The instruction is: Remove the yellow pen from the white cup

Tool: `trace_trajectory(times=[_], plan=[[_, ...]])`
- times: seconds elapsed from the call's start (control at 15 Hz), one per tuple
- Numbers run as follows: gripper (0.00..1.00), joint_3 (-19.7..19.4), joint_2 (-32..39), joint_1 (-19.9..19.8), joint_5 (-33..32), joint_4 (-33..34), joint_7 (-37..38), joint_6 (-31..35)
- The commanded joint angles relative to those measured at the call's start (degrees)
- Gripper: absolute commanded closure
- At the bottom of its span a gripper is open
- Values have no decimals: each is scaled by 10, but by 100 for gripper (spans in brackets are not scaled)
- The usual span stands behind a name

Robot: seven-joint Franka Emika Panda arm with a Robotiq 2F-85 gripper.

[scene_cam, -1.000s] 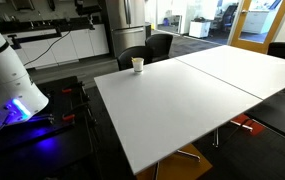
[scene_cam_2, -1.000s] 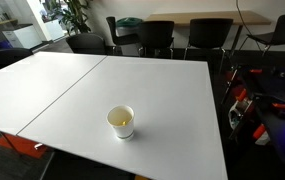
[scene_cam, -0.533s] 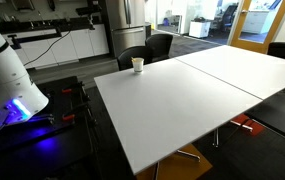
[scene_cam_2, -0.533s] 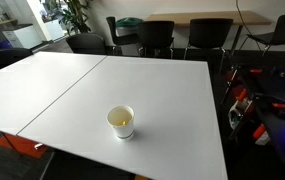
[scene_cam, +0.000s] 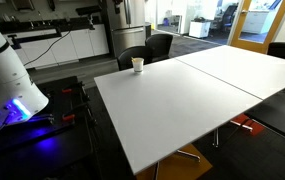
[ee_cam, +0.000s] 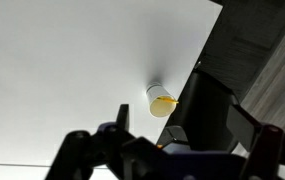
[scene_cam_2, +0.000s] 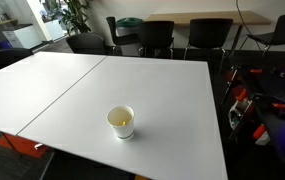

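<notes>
The arm is moving between the earlier frames and this one; both exterior views are showing the cup exactly as it was a second ago, and I am judging the task to be at its very start, with the approach just begun.

In an exterior view the white cup [scene_cam: 137,64] is standing upright near the far corner of the worktop [scene_cam: 182,110], just in front of a dark chair [scene_cam: 154,47]; its contents are too small to make out here; the white arm [scene_cam: 4,62] is rising at the edge of the frame, well apart from the cup, and the tool is just showing at the top edge; the cup is keeping the place it had before.

In an exterior view the cup [scene_cam_2: 122,121] is sitting near the closer edge of the worktop [scene_cam_2: 72,85]; something dull yellow is showing inside its mouth, which I am taking for the yellow pen [scene_cam_2: 124,123], leaning in the cup with its end sticking out past the rim; nothing is reaching over it, and nothing about it is differing from the earlier frames.

In the wrist view the tool [ee_cam: 172,150] is hanging at the bottom of the picture, well above the worktop [ee_cam: 62,60]; its jaws are standing wide apart with nothing between them; the cup [ee_cam: 160,100] is lying ahead, close to the worktop's edge, with the pen [ee_cam: 163,102] showing as a yellow strip reaching past the rim.

The tool is probably needing to travel to the cup and come down over its mouth; the pen is looking thin, so the pinch is likely to be delicate, and the light cup may be tipping if nudged.
</notes>
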Motion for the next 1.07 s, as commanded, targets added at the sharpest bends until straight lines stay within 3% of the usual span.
trace_trajectory(times=[0.0,0.47,1.0], plan=[[0,-37,50,36,52,31,-128,21],[0,-38,131,49,141,74,-368,-3],[0,3,228,26,151,123,-530,-22]])
